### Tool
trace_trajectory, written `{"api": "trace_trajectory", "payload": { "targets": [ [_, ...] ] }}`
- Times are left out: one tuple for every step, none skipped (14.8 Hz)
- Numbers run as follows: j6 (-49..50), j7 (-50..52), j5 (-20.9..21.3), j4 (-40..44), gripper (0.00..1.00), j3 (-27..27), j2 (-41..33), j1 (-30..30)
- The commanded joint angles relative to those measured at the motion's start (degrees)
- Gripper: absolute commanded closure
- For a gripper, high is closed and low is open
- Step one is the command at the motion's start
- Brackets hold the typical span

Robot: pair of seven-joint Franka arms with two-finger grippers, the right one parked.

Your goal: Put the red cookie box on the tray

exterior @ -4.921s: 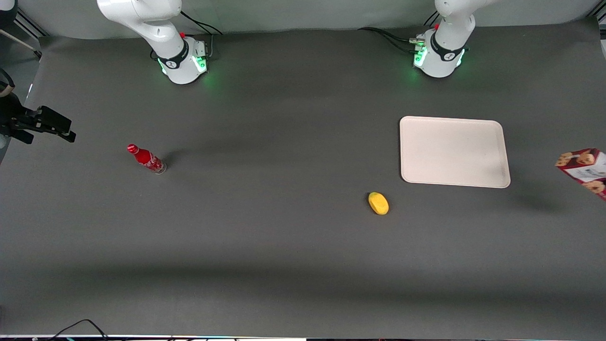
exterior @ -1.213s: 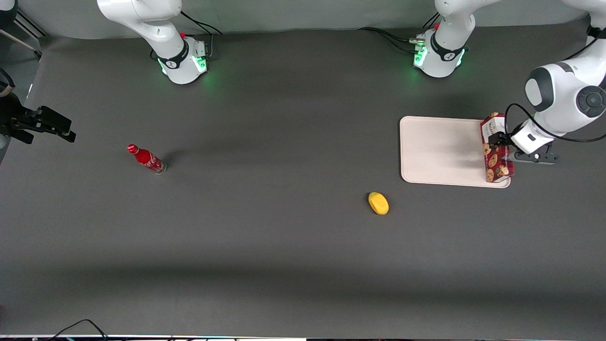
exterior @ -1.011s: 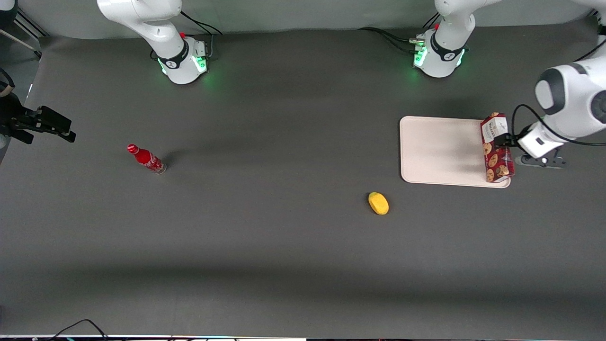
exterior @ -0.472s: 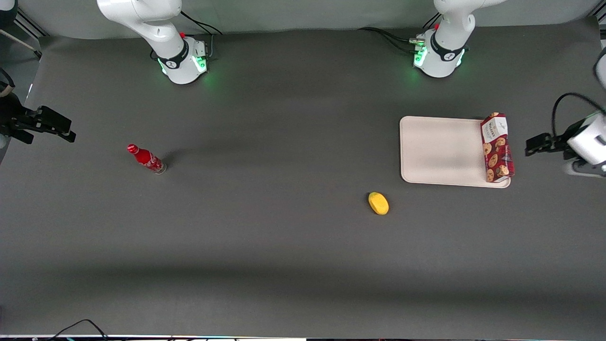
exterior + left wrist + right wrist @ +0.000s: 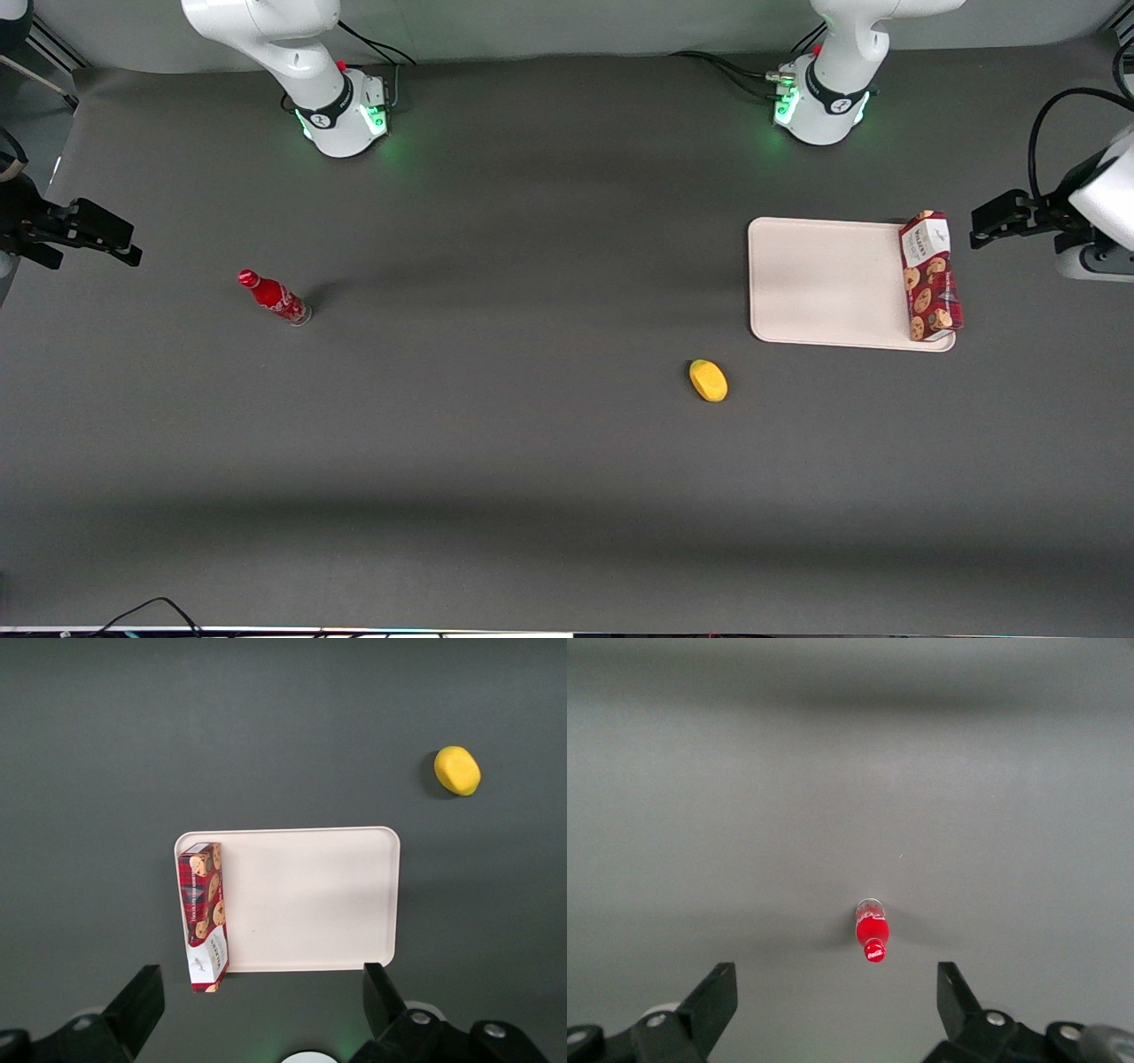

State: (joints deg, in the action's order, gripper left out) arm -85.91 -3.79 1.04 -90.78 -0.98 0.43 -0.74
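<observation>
One box (image 5: pixel 930 276), dark red with cookie print, lying flat on tray (image 5: pixel 828 282) along the short rim toward the working arm's end, white label end farther from the front camera, one long side hanging slightly over the rim. Gripper (image 5: pixel 259 1001) raised high above the table, well apart from box, fingers (image 5: pixel 142 1003) spread wide, nothing between them. Yellow lemon-like fruit (image 5: pixel 708 380) on the table near tray, closer to the front camera. Red bottle (image 5: pixel 274 297) upright, toward the parked arm's end.

Dark gray table (image 5: pixel 532 496) w/ 3 things on it
Tray (image 5: pixel 824 283), yellow lump (image 5: pixel 708 380) near it, red bottle (image 5: pixel 275 298) toward parked arm's end.
</observation>
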Motion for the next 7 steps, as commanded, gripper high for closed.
{"api": "trace_trajectory", "payload": {
  "targets": [
    [1.2, 0.8, -1.4, 0.3, 0.0, 0.7, 0.0, -1.9],
    [1.2, 0.7, -1.4, 0.3, 0.0, 0.6, 0.3, -1.9],
    [1.0, 0.6, -1.5, 0.6, 0.0, 0.5, 0.4, -2.0],
    [0.9, 0.6, -1.4, 0.8, 0.0, 0.1, 0.6, -2.2],
    [0.5, 1.8, -1.1, 1.1, 0.0, -1.5, 0.8, -2.2],
    [0.8, 1.8, -1.0, 1.3, 0.0, -1.9, 1.1, -2.1],
    [1.0, 1.5, -1.2, 1.3, 0.0, -1.9, 1.2, -2.0]
  ]
}}
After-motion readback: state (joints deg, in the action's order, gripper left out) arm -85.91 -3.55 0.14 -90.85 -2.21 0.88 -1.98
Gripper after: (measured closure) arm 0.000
